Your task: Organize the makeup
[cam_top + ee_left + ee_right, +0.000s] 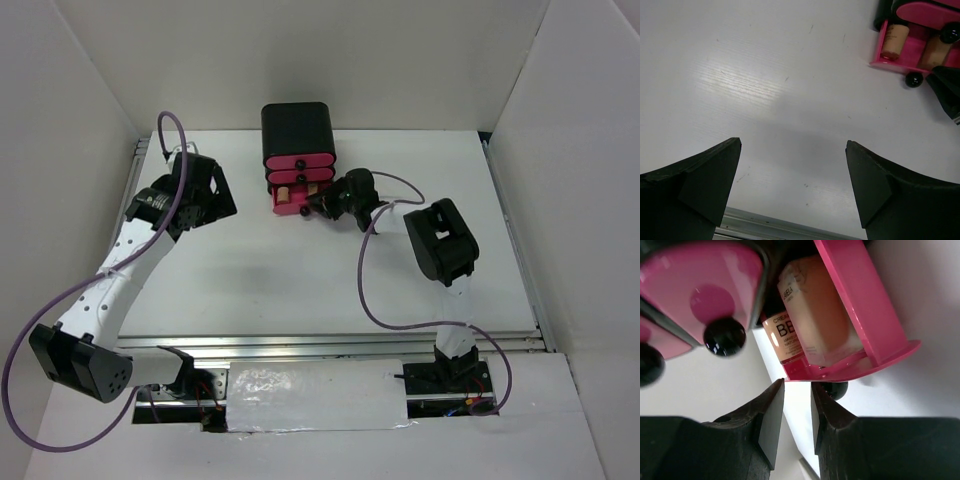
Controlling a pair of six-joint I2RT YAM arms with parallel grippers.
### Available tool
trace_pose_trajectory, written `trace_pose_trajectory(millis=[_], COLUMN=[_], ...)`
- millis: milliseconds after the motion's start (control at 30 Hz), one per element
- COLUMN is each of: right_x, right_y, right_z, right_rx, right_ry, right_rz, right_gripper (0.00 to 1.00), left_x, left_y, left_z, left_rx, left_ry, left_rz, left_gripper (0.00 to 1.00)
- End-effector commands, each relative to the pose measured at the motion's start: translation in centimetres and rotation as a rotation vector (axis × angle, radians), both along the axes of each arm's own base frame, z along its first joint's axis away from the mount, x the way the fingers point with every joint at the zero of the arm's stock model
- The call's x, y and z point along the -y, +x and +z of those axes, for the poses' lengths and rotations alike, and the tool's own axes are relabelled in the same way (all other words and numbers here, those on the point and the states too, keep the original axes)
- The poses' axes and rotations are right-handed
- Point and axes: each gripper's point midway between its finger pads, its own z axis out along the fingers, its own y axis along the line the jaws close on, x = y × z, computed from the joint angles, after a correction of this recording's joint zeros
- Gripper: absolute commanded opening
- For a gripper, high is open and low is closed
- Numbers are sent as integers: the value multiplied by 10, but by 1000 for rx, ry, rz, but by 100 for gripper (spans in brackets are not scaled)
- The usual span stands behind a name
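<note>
The black box (297,128) has three pink drawers; the bottom drawer (288,206) is pulled out. Two beige bottles (296,193) lie in it, seen in the left wrist view (894,41) and close up in the right wrist view (815,310). My right gripper (316,207) is at the drawer's front edge (855,367), jaws only slightly apart with nothing between them (797,385). The drawer knob (836,389) sits just beside one finger. My left gripper (222,197) is wide open and empty over bare table (793,142). The compact, jar and sachets are out of view.
The two upper drawers (700,295) are closed, with black knobs (724,336). White walls enclose the table (300,280) on three sides. A metal rail (780,227) runs along the table's edge below my left gripper.
</note>
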Motion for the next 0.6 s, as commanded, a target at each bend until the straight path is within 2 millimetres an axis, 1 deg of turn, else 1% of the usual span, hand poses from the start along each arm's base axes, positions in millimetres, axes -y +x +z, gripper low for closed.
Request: trace_pose_trajectory(millis=[0,100,167,200,333,367,400,467,500,567], right_x=[0,-2,-3,-2,-4,-3,-3,2,8,12], right_y=[28,39,45,46,46,42,38,32,23,14], right_z=[15,13,19,22,48,46,57,64,64,64], right_rx=[84,88,112,125,212,213,237,262,257,255], right_ry=[26,27,38,44,66,63,70,71,66,72], right_rz=[-7,-5,-7,-8,24,33,44,40,34,29], right_gripper=[35,35,35,34,31,30,30,29,29,28], left_x=[-1,-1,-1,0,4,5,6,6,6,7], left_y=[3,3,3,3,4,5,5,6,6,5], left_z=[5,2,-1,-2,-4,-4,-4,-5,-4,-5], left_rx=[27,23,19,15,9,9,10,9,10,8], left_ry=[6,9,12,10,2,-1,-3,-4,-3,-5], left_rz=[-18,-19,-23,-26,-43,-52,-55,-58,-59,-61], left_gripper=[99,99,99,99,99,99,99,99,99,99])
